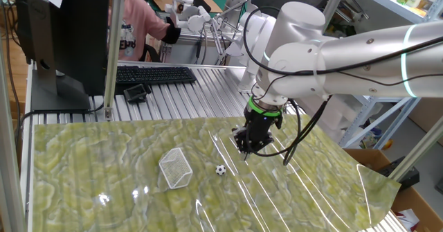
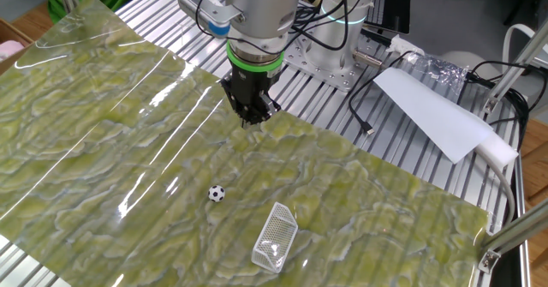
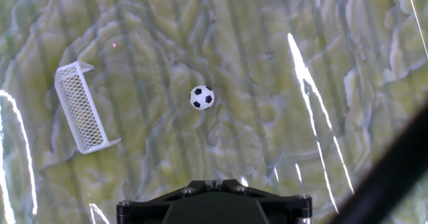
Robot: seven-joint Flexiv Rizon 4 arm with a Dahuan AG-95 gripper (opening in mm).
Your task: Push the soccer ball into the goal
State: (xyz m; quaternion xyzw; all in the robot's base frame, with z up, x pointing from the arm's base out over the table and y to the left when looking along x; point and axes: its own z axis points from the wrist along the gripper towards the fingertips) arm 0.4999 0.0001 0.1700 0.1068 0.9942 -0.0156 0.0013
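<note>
The soccer ball point(image 1: 220, 170) sits short of the goal point(image 1: 176, 168), unpushed; the tool point(image 1: 247, 147), pressed together, hangs above the desk point(image 1: 83, 176).

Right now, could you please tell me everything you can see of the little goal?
The goal is a small boxy wedge with a white frame and white mesh netting. It rests on the green patterned mat, standing alone and apparently untouched. Its open mouth faces roughly toward the soccer ball, which lies apart from it; the netting looks empty.
</note>
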